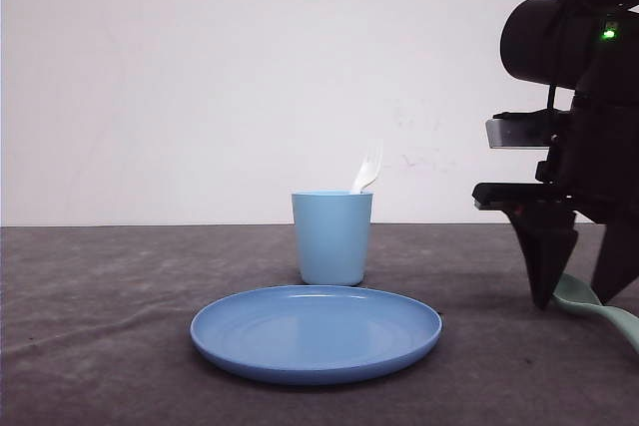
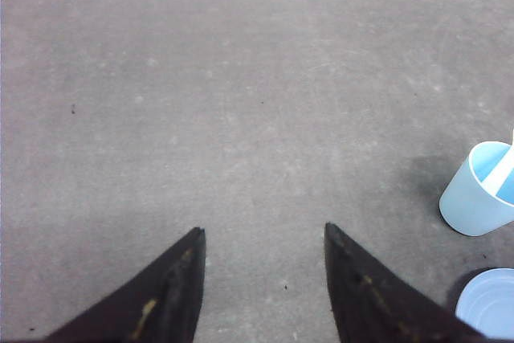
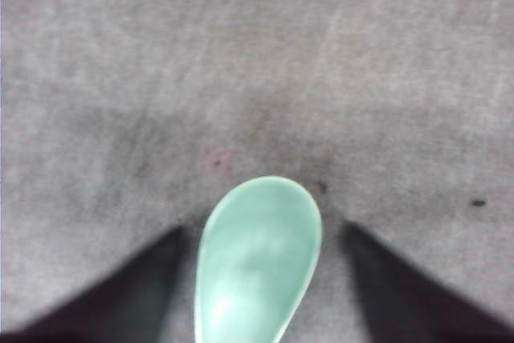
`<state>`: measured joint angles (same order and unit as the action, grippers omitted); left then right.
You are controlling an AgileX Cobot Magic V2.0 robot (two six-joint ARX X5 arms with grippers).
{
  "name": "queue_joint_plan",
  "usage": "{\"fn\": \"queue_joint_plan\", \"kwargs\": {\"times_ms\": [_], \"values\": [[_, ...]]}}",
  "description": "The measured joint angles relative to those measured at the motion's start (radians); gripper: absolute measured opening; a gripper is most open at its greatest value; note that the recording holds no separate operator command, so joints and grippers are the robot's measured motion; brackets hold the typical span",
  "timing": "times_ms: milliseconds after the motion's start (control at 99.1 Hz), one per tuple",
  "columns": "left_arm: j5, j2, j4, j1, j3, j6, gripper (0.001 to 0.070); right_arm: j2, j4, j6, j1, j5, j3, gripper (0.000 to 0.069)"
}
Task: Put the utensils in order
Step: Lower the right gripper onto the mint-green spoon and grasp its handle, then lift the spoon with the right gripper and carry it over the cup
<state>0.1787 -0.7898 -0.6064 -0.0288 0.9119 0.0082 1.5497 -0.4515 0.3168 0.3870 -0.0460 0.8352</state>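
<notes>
- no brand, label or writing can be read on anything.
- a light blue cup (image 1: 332, 237) stands upright on the grey counter (image 1: 100, 326), just behind a round blue plate (image 1: 316, 332).
- the cup holds a white fork (image 1: 366, 168); its tined end sticks up above the rim and leans to the right. in the left wrist view the cup (image 2: 477, 189) shows with a white handle against its inner wall.
- the plate has nothing on it; its edge (image 2: 488, 304) appears in the left wrist view near the cup.
- the spoon (image 3: 259, 256) is pale mint green, matte, with a smooth oval bowl facing up in the right wrist view. in the front view it (image 1: 597, 308) lies low over the counter at the right, well apart from the cup and plate, running toward the right edge.
- the right pincer (image 1: 581, 291) points down at the spoon, one dark finger on each side of it; in the right wrist view the fingers (image 3: 128, 295) flank the bowl with gaps showing, and i cannot tell whether they grip the handle.
- the left pincer (image 2: 265, 234) stands wide over bare counter, holding nothing, the cup off to one side.
</notes>
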Motion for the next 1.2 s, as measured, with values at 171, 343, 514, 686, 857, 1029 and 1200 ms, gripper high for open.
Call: {"fn": "queue_joint_plan", "kwargs": {"times_ms": [171,343,514,686,857,1029,1200], "values": [[0.0,0.0,0.0,0.0,0.0,0.0,0.0276,0.0,0.0,0.0,0.001,0.003,0.0,0.0225],[0.0,0.0,0.0,0.0,0.0,0.0,0.0276,-0.002,0.0,-0.001,0.005,0.006,0.0,0.0224],[0.0,-0.001,0.0,0.0,0.0,0.0,0.0276,-0.021,-0.001,-0.006,0.02,0.021,0.0,0.0223],[0.0,-0.001,0.0,0.0,0.0,0.0,0.0276,-0.087,0.013,-0.023,0.04,0.021,0.002,0.0223],[0.0,-0.001,0.0,0.0,0.0,0.0,0.0276,-0.165,0.063,-0.051,0.083,0.022,0.042,0.0222],[0.0,-0.001,0.0,0.0,0.0,0.0,0.0276,-0.228,0.236,-0.098,0.138,0.03,0.093,0.0222],[0.0,-0.001,0.0,0.0,0.0,0.0,0.0276,-0.227,0.431,-0.158,0.192,0.054,0.11,0.0222]]}}
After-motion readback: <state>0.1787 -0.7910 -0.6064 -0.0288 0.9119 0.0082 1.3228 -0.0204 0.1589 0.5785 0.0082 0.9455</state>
